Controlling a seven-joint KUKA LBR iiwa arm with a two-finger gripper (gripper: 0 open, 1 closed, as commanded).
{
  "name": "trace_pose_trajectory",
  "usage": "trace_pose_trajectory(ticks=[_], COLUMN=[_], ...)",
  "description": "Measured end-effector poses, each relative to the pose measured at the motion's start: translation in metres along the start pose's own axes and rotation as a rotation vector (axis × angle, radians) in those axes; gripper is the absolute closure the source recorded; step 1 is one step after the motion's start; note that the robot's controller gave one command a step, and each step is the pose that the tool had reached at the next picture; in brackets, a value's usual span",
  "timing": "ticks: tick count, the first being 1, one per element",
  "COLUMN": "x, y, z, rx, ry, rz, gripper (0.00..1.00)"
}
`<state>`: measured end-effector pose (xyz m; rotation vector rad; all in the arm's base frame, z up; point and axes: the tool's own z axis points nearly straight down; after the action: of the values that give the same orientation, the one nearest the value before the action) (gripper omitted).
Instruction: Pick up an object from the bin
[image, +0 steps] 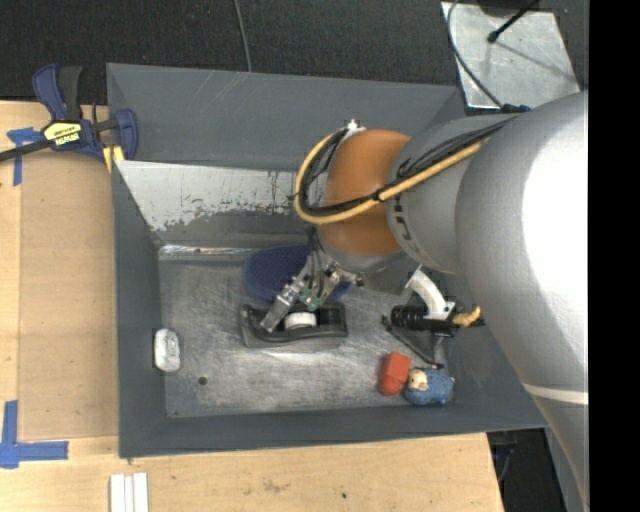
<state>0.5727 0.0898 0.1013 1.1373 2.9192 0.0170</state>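
Note:
My gripper (303, 293) is low in the middle of the bin, under the orange wrist cover. It is right above a black, flat, tape-dispenser-like thing (326, 327) with a white roll (299, 321) in it, and looks to be touching its top. A dark blue round thing (268, 273) lies just behind and left of the gripper, partly hidden by it.
At the right lie a black and white tool with a yellow tip (432, 317), a red block (394, 372) and a blue lump (431, 389). A small whitish piece (166, 350) rests by the left wall. The arm covers the bin's back right.

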Motion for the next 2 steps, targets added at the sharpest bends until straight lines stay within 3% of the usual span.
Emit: trace_pose_trajectory(ticks=[2], x=[-0.0054], y=[0.0014], z=[0.0010], rx=[-0.004], ry=[-0.001], rz=[-0.043], gripper=[0.00])
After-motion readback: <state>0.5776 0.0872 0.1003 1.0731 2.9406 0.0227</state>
